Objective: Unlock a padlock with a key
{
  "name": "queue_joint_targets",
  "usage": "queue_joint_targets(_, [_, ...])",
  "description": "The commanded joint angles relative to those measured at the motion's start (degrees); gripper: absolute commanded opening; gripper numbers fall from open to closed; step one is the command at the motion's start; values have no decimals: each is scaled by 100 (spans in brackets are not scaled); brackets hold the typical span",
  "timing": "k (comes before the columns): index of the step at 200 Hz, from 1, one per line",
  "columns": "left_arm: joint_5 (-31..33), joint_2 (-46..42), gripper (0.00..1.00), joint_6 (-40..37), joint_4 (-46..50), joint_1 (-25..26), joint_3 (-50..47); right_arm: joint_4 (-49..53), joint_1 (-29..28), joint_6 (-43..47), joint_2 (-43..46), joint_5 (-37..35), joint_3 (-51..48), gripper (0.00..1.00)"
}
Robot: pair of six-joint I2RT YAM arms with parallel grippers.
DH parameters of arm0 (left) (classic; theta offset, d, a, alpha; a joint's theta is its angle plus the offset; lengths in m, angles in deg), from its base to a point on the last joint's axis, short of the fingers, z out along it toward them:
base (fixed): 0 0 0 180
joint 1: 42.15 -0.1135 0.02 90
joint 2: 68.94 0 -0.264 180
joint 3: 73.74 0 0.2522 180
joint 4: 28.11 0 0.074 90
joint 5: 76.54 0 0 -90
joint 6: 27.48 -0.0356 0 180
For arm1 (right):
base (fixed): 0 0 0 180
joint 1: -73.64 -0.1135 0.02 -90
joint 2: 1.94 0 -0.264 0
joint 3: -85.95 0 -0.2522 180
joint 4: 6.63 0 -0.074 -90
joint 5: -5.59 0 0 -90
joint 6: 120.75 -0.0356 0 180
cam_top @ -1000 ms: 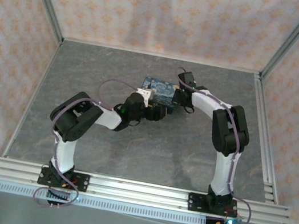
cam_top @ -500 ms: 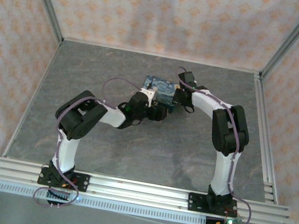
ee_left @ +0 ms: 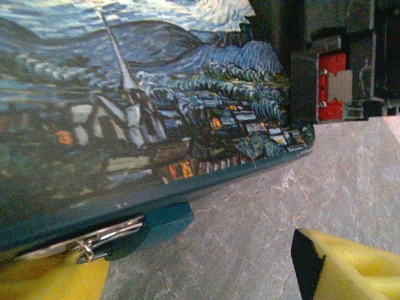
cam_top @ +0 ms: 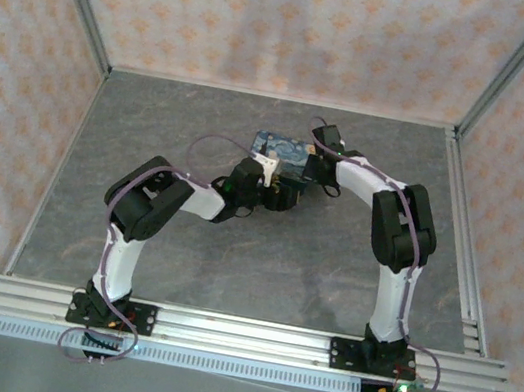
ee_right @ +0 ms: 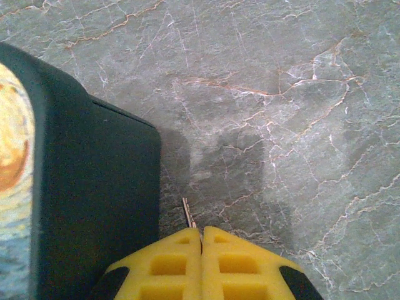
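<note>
Grey, veined like marble, your bench (cam_top: 312,256) runs back to walls (cam_top: 291,29) papered in a pale pink-and-orange floral print. A silver rail (cam_top: 238,332) lies along its near edge.

From above you see one box (cam_top: 280,149) toward the far edge, about midway between the left and right edges. Both arms fold in to meet at it, the left tool (cam_top: 278,194) at its near side and the right tool (cam_top: 315,170) at its right end. Padlock and key are too small to pick out from there.

Your left wrist camera fills that gap. The box's painted night-sky lid looms close, and the padlock (ee_left: 156,224), a dark teal body with a silvery hoop, hangs at the box's lower rim. It sits just above one yellow finger (ee_left: 50,281), while the other finger is well apart across bare bench, so the left tool stands open with nothing between its fingers.

Your right wrist camera shows what the others cannot: the right tool is closed, its yellow pads pressed together on the key (ee_right: 188,214). The key's thin tip pokes out over the bench, just beside the box's dark side.

Count: two arms, two tools, one box, one padlock, one key.
</note>
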Motion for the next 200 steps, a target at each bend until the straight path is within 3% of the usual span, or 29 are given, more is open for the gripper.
queue_joint_targets(1, [-116, 67, 77, 249, -793, 13, -26, 115, -87, 23, -266, 38, 22, 0])
queue_joint_targets(29, [-266, 166, 77, 806, -990, -137, -72, 102, -93, 28, -242, 20, -24, 0])
queue_joint_targets(42, [-366, 209, 72, 1019, -1236, -212, -128, 98, -92, 21, -235, 18, -35, 0])
queue_joint_targets(76, [-313, -25, 70, 972, -1425, -238, -436, 94, -94, 27, -224, 3, -88, 0])
queue_joint_targets(83, [-355, -62, 65, 954, -1424, -239, -480, 89, -95, 27, -224, -6, -97, 0])
queue_joint_targets(99, [-427, -103, 64, 926, -1415, -241, -540, 98, -95, 26, -215, -15, -81, 0])
queue_joint_targets(108, [-528, -84, 57, 912, -1456, -238, -549, 98, -92, 28, -207, -23, -74, 0])
queue_joint_targets(162, [-318, -119, 63, 895, -1402, -238, -589, 115, -117, 19, -219, -33, -76, 0])
queue_joint_targets(186, [-46, -84, 71, 965, -1551, -241, -708, 115, -123, 8, -221, -41, -83, 0])
queue_joint_targets(200, [-39, -56, 68, 1009, -1730, -247, -749, 121, -128, 10, -209, -43, -81, 0])
